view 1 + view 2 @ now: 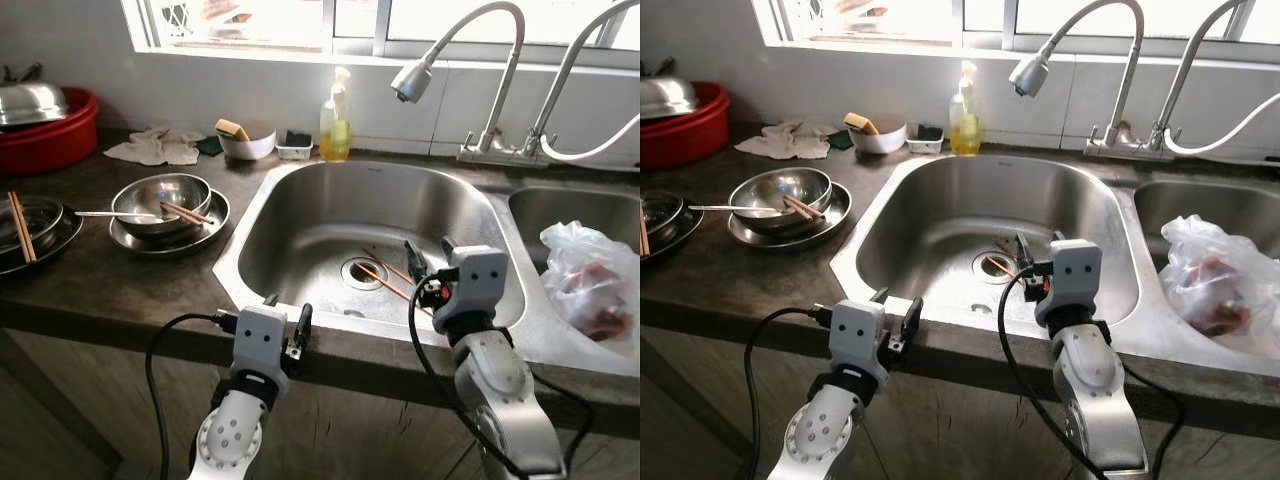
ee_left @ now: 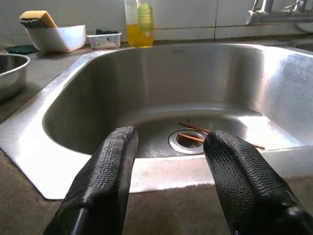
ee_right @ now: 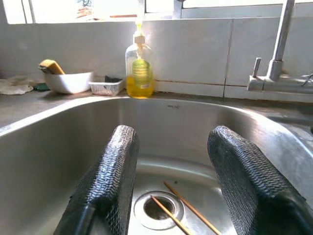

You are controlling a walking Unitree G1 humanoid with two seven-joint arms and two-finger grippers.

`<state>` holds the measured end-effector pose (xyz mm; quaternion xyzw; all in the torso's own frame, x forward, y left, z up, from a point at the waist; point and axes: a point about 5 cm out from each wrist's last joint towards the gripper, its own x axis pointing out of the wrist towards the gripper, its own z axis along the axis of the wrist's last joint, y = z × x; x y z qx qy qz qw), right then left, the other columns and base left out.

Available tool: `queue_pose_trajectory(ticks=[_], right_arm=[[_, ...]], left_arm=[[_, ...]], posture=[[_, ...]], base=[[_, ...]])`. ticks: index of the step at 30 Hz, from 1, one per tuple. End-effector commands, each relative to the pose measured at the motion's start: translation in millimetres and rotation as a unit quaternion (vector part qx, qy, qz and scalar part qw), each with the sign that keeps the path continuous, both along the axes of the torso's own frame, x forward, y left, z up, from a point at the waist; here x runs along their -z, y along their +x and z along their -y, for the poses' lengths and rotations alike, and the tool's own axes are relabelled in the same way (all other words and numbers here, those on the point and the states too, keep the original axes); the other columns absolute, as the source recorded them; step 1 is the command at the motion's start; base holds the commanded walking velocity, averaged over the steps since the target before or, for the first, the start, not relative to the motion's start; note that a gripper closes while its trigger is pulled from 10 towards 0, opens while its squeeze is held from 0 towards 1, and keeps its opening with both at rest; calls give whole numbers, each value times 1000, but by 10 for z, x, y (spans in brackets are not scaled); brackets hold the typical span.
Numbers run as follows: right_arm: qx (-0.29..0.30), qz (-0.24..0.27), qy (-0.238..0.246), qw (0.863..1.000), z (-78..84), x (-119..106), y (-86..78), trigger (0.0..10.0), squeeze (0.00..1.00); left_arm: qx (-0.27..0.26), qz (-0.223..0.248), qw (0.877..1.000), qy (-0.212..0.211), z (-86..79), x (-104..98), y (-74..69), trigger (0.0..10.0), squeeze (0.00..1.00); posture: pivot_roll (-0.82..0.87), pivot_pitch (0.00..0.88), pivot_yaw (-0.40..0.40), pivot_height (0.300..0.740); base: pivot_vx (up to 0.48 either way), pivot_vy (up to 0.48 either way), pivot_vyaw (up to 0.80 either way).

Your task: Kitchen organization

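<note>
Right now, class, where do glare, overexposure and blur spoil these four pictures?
Left eye view: the bright window is blown out to white. Left wrist view: sunlight glares off the stainless steel sink basin, and the near black fingers of the left end effector look soft. Right wrist view: the window strip washes out above the yellow soap bottle.
</note>
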<state>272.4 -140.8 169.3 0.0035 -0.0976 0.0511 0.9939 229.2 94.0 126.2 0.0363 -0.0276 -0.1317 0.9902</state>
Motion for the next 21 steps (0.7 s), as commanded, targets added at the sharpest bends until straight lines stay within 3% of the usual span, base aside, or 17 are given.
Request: queue_pose_trajectory(ticks=[1,11,21], right_arm=[[-16,-9,-19,1000,-27,-16,-72,10000,0],[-75,7,-33,997,-115,0,-248,10000,0],[-74,11,-20,997,-154,-43,-198,10000,0]], left_arm=[[2,1,1000,-6,-11,-35,-28,10000,0],[22,9,1000,5,-25,-60,-81,10000,0],[20,9,1000,8,-22,-55,-93,10000,0]], posture=[[47,0,-16,740],[59,0,-20,740],[70,0,-25,740]], base=[[0,0,0],[0,0,0],[0,0,0]])
